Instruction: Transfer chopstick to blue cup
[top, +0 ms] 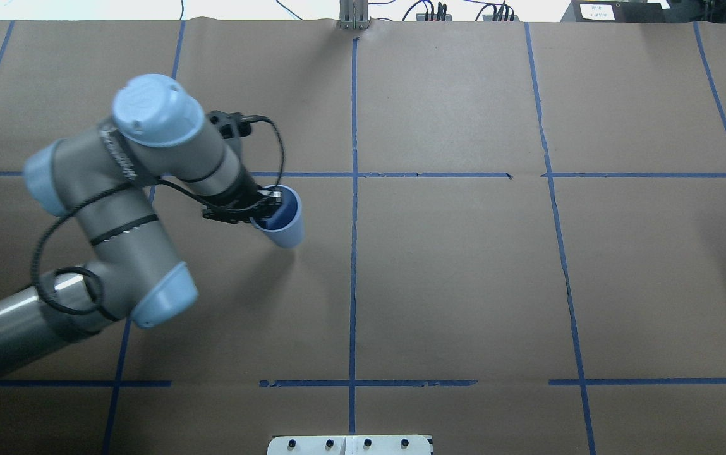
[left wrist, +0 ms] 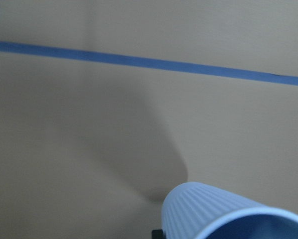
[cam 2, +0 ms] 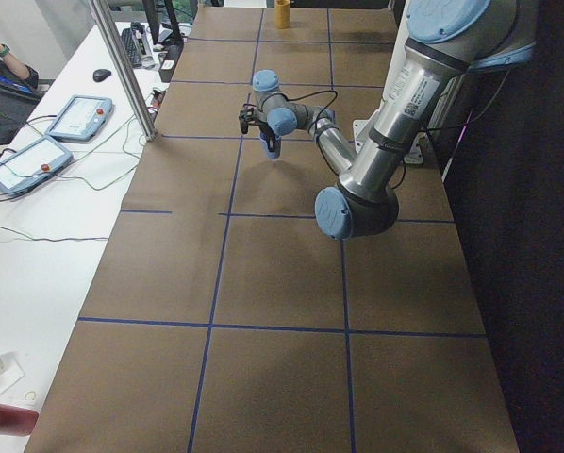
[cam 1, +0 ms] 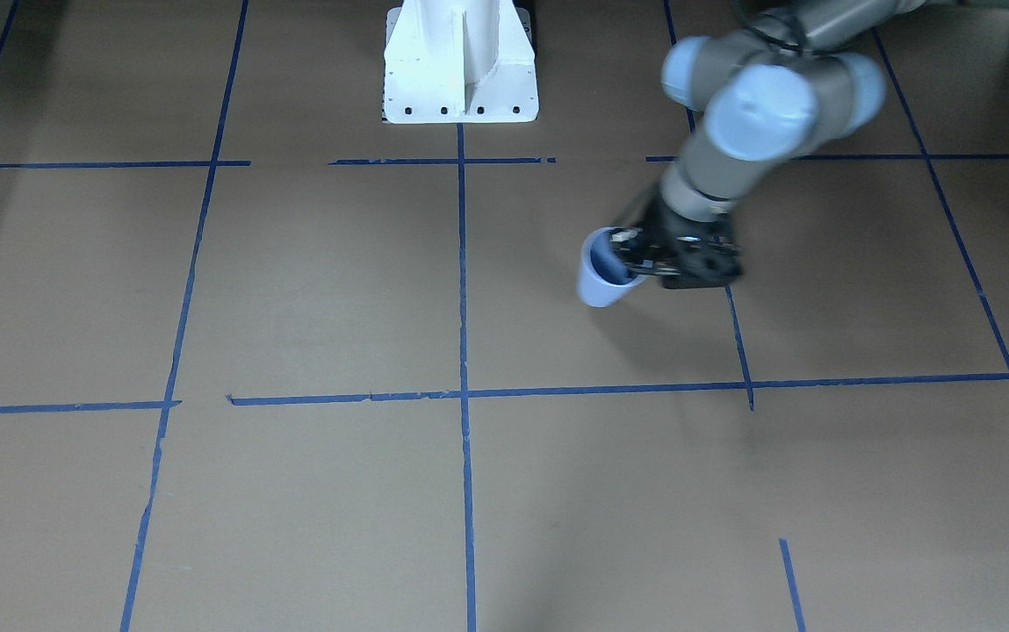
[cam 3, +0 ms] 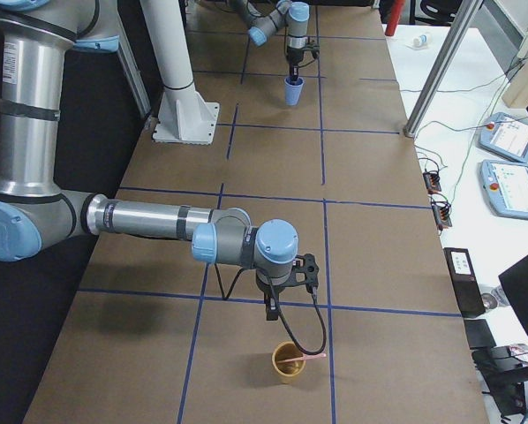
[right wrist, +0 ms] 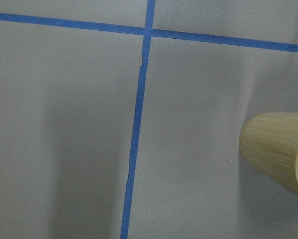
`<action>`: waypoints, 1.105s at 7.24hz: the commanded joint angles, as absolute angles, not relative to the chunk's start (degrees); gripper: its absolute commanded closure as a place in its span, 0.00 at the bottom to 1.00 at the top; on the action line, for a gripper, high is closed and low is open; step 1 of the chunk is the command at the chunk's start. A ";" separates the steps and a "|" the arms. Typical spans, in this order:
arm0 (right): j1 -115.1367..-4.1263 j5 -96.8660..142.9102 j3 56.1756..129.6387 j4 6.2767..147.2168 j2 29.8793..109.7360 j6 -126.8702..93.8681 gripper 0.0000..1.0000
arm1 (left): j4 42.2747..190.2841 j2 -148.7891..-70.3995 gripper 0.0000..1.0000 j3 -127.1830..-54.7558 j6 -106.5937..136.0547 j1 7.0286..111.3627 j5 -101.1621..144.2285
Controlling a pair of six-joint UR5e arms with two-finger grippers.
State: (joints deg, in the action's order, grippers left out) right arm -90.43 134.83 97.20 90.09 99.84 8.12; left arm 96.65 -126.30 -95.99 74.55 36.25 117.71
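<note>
Front view: left gripper [cam 1: 637, 254] is clamped on the rim of the blue cup [cam 1: 596, 283], one finger inside and one outside, and the cup is tilted with its mouth toward the arm. It is over the brown desk [cam 1: 293, 290], just beside a tape line [cam 1: 739, 338], and the white mount [cam 1: 460, 66] is at top centre. Can't tell whether the cup's base touches the desk. Overhead view: the left arm comes in from the left and the same rim grip shows, with the cup leaning, open end up and toward the gripper, left of the centre tape line. No chopstick shows in the blue cup here. Left view: the near arm reaches far down the desk with the blue cup hanging under its gripper. A tan cup [cam 2: 282, 13] stands at the far end, well apart. Right view: the pink chopstick [cam 3: 313, 357] lies across the mouth of the tan cup at the near end, one end sticking out past the rim. The right gripper [cam 3: 271, 309] hangs pointing down just beside and above that cup, not touching the chopstick, and it stands wide open. The blue cup is far off at the other end. Left wrist view: the ribbed blue cup wall and rim fill the lower right, with desk and a tape line behind. Right wrist view: the tan cup is at the right edge with a sliver of pink at its mouth, and the gripper itself is not visible.
</note>
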 commanded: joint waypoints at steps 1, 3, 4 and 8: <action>-90.35 134.82 97.12 90.09 99.84 8.09 0.00 | 96.76 -135.67 1.00 -88.81 78.92 31.48 111.56; -90.35 134.82 97.12 90.09 99.84 8.09 0.00 | 96.77 -137.64 0.99 -86.13 79.98 30.50 111.09; -90.35 134.82 97.03 90.09 99.84 8.09 0.00 | 96.77 -137.29 0.98 -85.96 79.72 30.41 110.83; -90.35 134.74 96.94 90.09 99.84 8.09 0.00 | 96.85 -136.85 0.92 -85.78 79.63 29.09 109.78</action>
